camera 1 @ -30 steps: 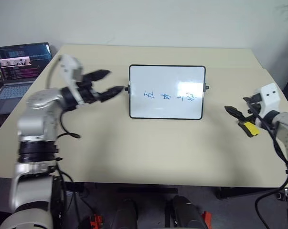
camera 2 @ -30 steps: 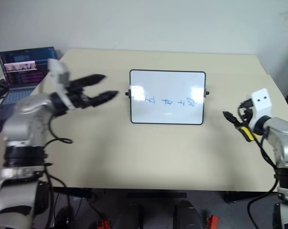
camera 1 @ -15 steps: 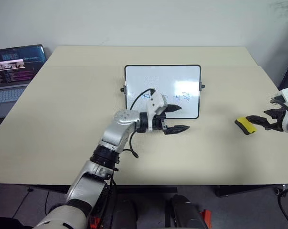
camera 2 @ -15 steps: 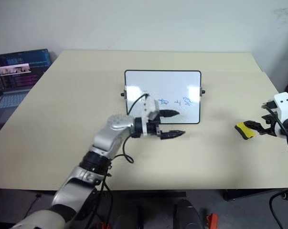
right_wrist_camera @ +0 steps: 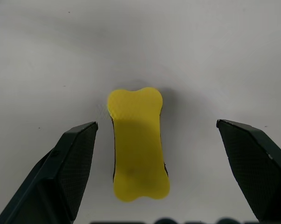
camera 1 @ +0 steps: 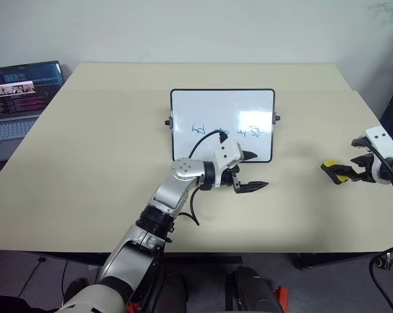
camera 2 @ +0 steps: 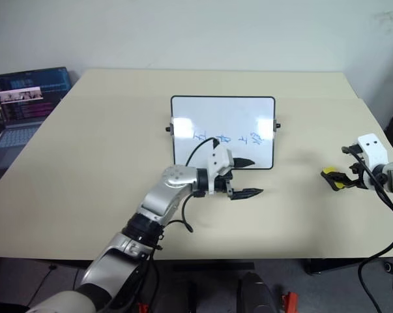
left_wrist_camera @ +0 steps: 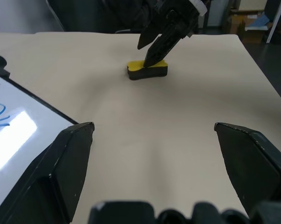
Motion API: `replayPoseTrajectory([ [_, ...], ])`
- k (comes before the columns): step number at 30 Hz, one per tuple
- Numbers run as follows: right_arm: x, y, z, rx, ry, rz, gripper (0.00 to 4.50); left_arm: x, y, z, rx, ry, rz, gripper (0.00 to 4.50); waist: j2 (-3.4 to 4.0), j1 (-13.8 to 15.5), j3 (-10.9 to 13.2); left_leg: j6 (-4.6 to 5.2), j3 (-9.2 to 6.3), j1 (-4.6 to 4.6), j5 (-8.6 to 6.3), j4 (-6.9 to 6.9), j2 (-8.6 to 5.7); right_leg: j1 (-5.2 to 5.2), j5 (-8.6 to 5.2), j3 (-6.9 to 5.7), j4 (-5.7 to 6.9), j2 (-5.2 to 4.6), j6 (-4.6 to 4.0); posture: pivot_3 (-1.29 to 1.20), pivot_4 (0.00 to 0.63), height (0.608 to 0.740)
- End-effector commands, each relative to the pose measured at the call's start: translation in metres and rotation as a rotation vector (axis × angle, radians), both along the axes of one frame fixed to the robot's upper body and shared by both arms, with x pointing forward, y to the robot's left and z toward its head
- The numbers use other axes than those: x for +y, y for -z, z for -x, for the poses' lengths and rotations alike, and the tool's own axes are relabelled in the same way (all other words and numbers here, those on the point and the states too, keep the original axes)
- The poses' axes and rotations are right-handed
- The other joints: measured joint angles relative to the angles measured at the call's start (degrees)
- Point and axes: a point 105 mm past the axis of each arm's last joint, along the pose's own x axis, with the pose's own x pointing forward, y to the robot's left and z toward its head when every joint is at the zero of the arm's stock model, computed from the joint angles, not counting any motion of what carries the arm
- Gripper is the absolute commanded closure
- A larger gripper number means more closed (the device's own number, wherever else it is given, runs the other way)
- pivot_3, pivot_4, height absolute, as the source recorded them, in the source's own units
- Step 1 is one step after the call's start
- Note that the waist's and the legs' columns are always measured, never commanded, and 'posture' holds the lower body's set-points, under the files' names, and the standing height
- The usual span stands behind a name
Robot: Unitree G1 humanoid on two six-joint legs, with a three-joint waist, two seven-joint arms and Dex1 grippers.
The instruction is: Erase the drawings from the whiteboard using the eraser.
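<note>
Eraser (right_wrist_camera: 138,142) lies flat on the counter (camera 1: 105,150), yellow face up, well to the right of the whiteboard (camera 1: 222,124), near the counter's right edge. Right claw (right_wrist_camera: 159,154) is spread wide with the eraser centered between its 2 fingers, not touching either; nothing gripped. In the left wrist view the right claw's tips hang just over the eraser's top. Left claw (camera 1: 251,171) is also open and empty, hovering just off the whiteboard's lower right corner, pointing toward the eraser.

Handling guess: eraser looks like a small, light, bone-shaped block with a narrow waist, yellow top and dark underlayer, likely felt or foam. Probably slightly squashy, not fragile, not slippery. Best hold looks like across the narrow waist, fingers on the 2 long sides, low enough to catch the body but leaving the dark face free to wipe. As lined up now, the fingers would close on those long sides. Grabbing end to end looks worse: longer span, rounded lobes.

Drawings (camera 1: 232,130) are 4 thin blue marks in a row on the board, not yet wiped. Board is glossy and stands loose on the counter, so it may slide under a wipe; the left claw nearby could steady it.
</note>
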Motion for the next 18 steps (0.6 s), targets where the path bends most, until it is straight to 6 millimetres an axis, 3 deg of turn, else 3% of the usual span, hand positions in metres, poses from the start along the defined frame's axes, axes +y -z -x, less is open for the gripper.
replayPoseTrajectory([
  [1, 0.003, -0.011, -0.006, -0.037, -0.025, 0.011, 0.02, 0.005, -0.012, 0.001, -0.041, -0.001, 0.021, 0.0, 0.0, 0.0, 0.0, 0.0, 0.0, 0.0, 0.0, 0.0, 0.0, 0.0, 0.0, 0.0, 0.0, 0.0, 0.0, 0.0, 0.15, 0.74],
  [8, 0.006, -0.003, -0.009, -0.014, -0.044, 0.011, 0.18, 0.015, -0.013, -0.008, -0.048, -0.061, 0.012, 0.0, 0.0, 0.0, 0.0, 0.0, 0.0, 0.0, 0.0, 0.01, 0.0, 0.0, 0.01, -0.01, 0.0, 0.0, -0.02, 0.0, 0.15, 0.74],
  [18, 0.001, 0.0, -0.007, -0.005, -0.032, -0.006, 0.18, 0.016, -0.01, -0.006, -0.038, -0.06, 0.008, 0.0, 0.01, 0.0, 0.0, 0.0, -0.01, 0.0, 0.0, 0.0, 0.0, 0.0, 0.02, -0.01, 0.0, 0.0, -0.03, 0.0, 0.15, 0.74],
])
